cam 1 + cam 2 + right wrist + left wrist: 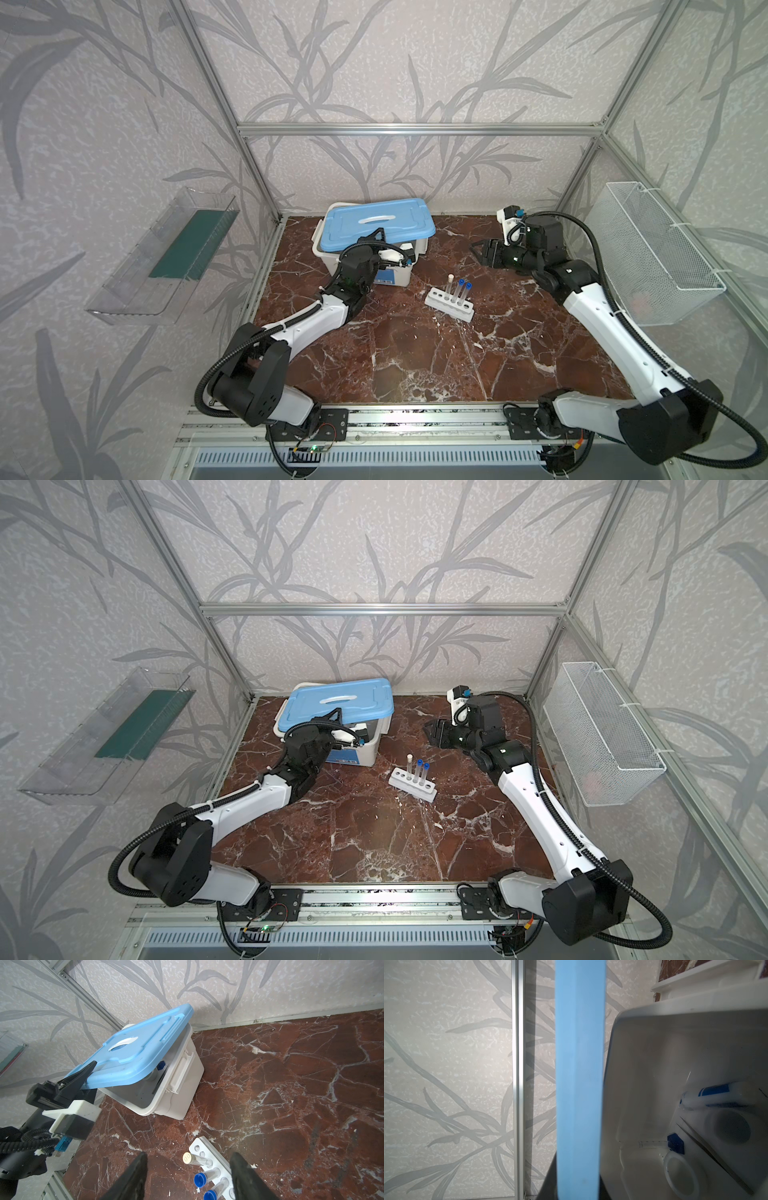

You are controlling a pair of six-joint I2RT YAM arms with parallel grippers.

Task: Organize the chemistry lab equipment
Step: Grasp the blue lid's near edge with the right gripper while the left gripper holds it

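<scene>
Left claw [91, 1077]: clamped tight on the near edge of the lid [411, 224], left of centre in both top views.
Lid: blue, one; held tilted over the bin [399, 266], leaving the opening partly uncovered.
Bin contents (lower right of the left wrist view): one bottle [716, 1095], two cups [681, 1176] [729, 1128], one cylinder [676, 1144] and one pair of tweezers [708, 1151], all lying inside.
Rack [446, 311]: one, at the centre of both top views, well apart from the bin.
Tubes: three, upright in the rack; one white-capped [450, 282], two blue-capped [459, 289] [467, 293].
Right claw [478, 254]: right of centre, jaws apart, holding nothing, clear of the bin.
Step in hand (judged): seating the lid, since the loose items are all stowed.
Method: level the lid. Square its corners to the rim. Lower it evenly and let go only once it is seated. Keep the right claw clear of the tubes.
</scene>
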